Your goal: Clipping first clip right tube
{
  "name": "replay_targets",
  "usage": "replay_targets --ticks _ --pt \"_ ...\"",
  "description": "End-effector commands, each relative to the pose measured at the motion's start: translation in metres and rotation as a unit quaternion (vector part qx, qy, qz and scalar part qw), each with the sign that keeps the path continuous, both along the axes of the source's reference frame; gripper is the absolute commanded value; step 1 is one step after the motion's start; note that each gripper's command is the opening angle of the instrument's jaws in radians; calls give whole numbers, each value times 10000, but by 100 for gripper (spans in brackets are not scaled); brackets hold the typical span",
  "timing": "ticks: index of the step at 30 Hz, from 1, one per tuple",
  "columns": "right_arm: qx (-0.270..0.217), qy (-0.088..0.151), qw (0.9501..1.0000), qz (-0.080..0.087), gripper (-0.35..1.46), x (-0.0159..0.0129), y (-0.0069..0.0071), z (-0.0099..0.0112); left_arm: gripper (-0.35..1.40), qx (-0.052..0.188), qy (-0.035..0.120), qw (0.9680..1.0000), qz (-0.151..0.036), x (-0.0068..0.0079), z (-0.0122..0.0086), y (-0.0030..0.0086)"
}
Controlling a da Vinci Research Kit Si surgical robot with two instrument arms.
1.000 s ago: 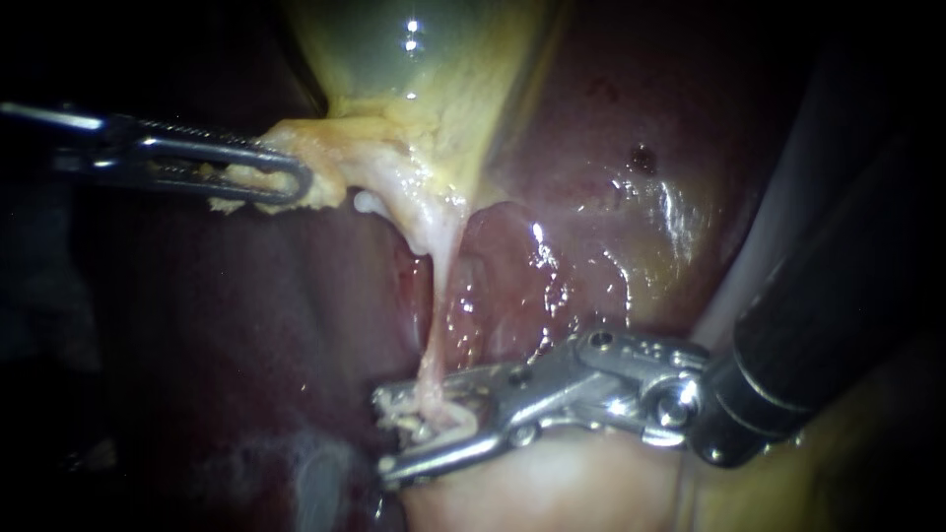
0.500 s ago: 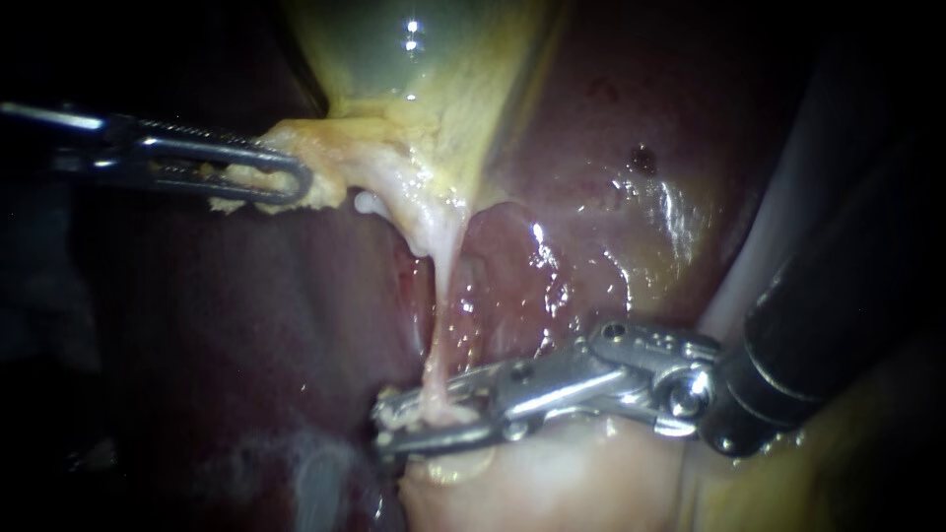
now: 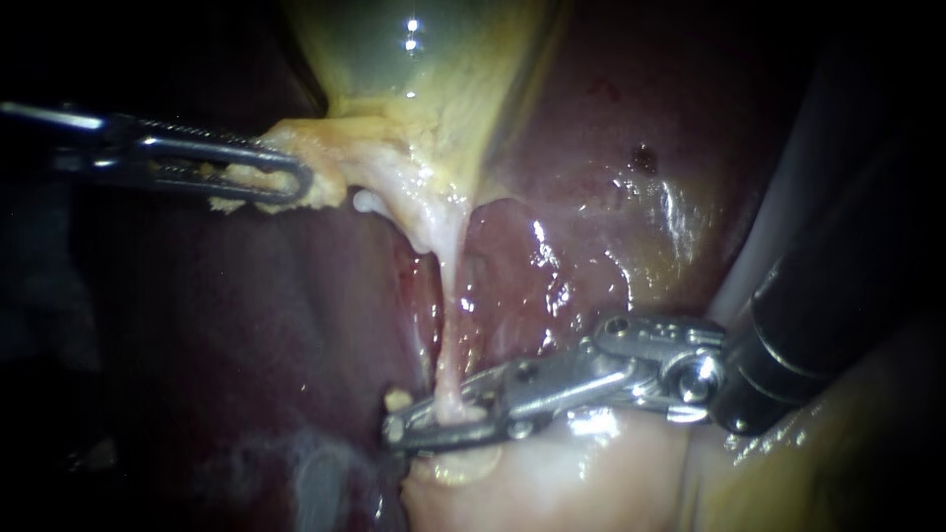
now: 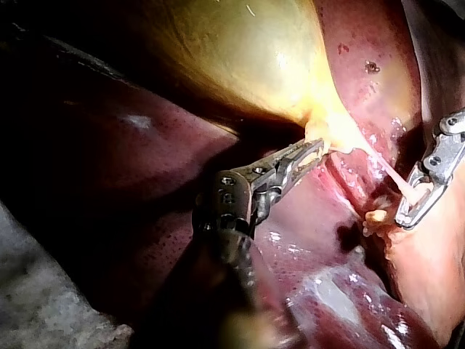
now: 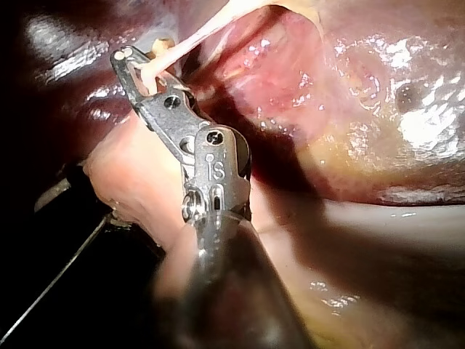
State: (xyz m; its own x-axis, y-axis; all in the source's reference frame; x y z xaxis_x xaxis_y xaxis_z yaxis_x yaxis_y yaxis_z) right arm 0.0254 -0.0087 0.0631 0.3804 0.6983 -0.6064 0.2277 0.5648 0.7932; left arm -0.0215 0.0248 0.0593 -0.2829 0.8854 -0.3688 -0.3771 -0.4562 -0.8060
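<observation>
Tube [image 3: 451,325]: a thin, pale pink strand, stretched taut from the narrow lower end of the gallbladder, across a wet red hollow of the liver, to the right instrument, which grips its lower end.

Liver [image 3: 611,148]: dark maroon and glistening. It lies on both sides of the tube and carries everything else.

Gallbladder [image 3: 424,59]: smooth and yellow-green, tapering towards the tube. Ragged yellowish fatty tissue [image 3: 335,163] hangs at its narrow end.

Pale tissue [image 3: 532,483]: a pinkish mound directly under the right instrument, touching its lower jaw.

Right instrument [image 3: 396,431]: a dark shaft with a bright metal wrist, entering from the right. Its two long jaws are drawn almost together, with the tube pinched between them from both sides just behind their tips. In the right wrist view the tube [image 5: 203,31] enters the narrow slot between the jaws of this instrument [image 5: 129,62].

Left instrument [image 3: 284,180]: slender jaws entering from the left, closed upon the fatty tissue at the gallbladder's narrow end, well apart from the right instrument. In the left wrist view the left instrument [image 4: 314,150] holds this tissue, while the tube [image 4: 385,169] slants away to the right instrument [image 4: 404,217] beyond it.

Yellow scrap [image 3: 397,399]: a small fleck on the liver, just beside the tips of the right instrument's jaws.
</observation>
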Motion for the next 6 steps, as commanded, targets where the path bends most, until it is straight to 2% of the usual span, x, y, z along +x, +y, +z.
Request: replay_targets --ticks 1,6 --pt "10 -5 10000 5 -35 0 0 0 -35 0 -1 10000 2 0 0 0" --pt "9 -5 10000 4 -35 0 0 1 -35 0 -1 10000 2 0 0 0"
